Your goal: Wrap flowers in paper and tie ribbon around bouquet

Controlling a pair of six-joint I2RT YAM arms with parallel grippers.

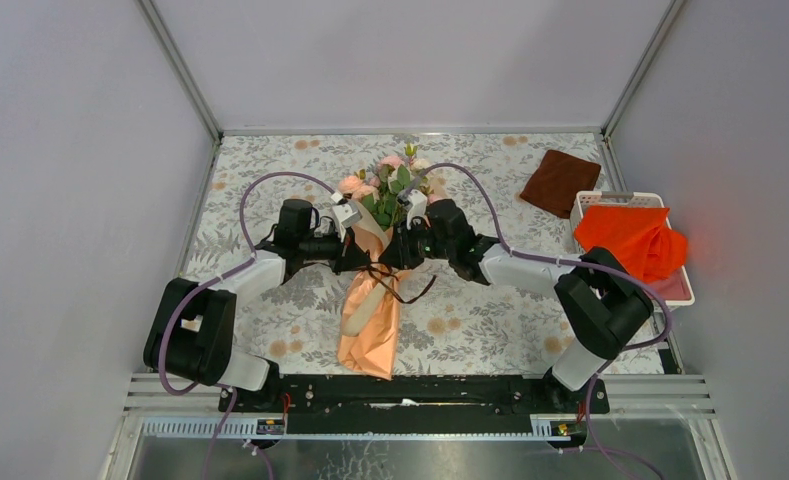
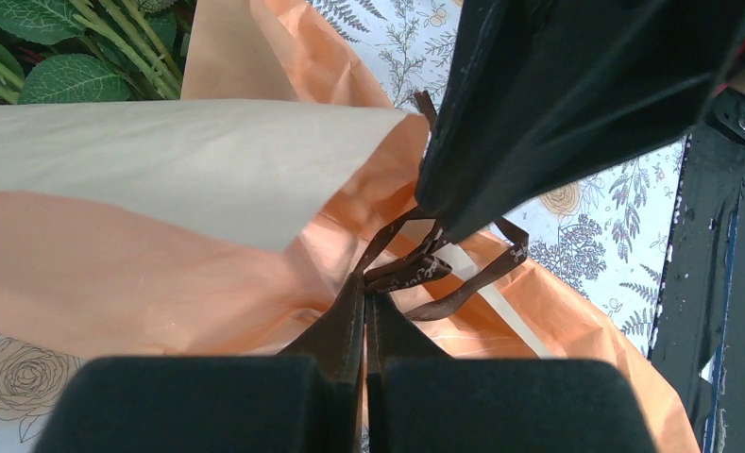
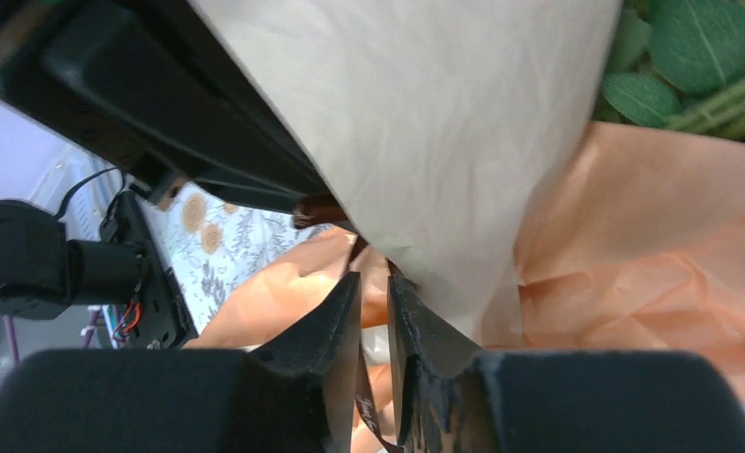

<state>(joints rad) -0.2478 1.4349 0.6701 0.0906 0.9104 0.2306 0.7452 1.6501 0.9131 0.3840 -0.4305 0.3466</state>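
The bouquet lies at the table's middle, with the flowers at the far end and the peach-orange paper tapering toward me. Green leaves and stems show inside the paper. The thin dark brown ribbon loops at the cone's waist. My left gripper is shut on the ribbon there. My right gripper faces it from the other side, its jaws a little apart. A ribbon strand hangs loose in that gap. In the top view both grippers meet at the waist.
A dark brown folded cloth lies at the back right. Beside it a white basket holds a bright orange cloth. A black rail runs along the near edge under the bouquet's tip.
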